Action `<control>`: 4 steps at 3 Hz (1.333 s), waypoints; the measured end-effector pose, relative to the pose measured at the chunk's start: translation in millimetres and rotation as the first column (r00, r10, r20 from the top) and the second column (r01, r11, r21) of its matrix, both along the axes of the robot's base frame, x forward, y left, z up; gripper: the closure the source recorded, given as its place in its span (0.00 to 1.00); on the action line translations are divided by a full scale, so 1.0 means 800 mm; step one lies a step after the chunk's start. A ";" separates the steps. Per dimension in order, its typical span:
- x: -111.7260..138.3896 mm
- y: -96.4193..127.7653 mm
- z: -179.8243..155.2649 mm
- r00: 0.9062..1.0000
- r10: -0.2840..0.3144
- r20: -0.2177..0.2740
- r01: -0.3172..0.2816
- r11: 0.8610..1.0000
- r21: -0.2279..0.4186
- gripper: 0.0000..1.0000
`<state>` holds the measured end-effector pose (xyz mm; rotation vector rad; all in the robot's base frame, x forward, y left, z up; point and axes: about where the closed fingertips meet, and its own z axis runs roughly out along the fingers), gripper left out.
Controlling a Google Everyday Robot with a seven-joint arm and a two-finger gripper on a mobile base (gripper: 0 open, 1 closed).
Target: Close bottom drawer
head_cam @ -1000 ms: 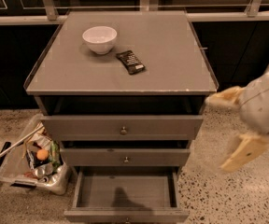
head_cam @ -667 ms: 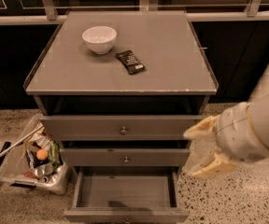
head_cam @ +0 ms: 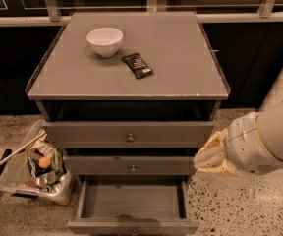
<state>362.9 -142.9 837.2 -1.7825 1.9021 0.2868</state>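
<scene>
The bottom drawer point(head_cam: 131, 200) of the grey cabinet is pulled out. Its plain grey inside is empty, and its front panel point(head_cam: 131, 226) lies at the lower edge of the view. My gripper point(head_cam: 211, 157), cream-coloured on a bulky white wrist, is at the cabinet's right side. It is level with the right end of the middle drawer front point(head_cam: 131, 165) and above the right rear corner of the open bottom drawer. I cannot tell if it touches the cabinet.
The top drawer front point(head_cam: 129, 134) is slightly out. A white bowl point(head_cam: 104, 41) and a dark packet point(head_cam: 137, 65) lie on the cabinet top point(head_cam: 181, 73). A clear bin of rubbish point(head_cam: 36, 171) stands on the speckled floor at the left.
My gripper has moved left and in toward the cabinet's right side, from out over the floor. The bottom drawer stays open as before.
</scene>
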 end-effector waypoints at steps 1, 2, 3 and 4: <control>-0.001 0.007 -0.043 0.997 -0.030 -0.070 0.033 0.999 0.028 1.00; -0.003 0.027 -0.119 0.983 -0.059 -0.171 0.074 0.994 0.083 1.00; -0.005 0.037 -0.191 0.978 -0.095 -0.184 0.112 0.990 0.084 1.00; 0.007 0.027 -0.251 0.979 -0.134 -0.151 0.148 0.985 0.083 1.00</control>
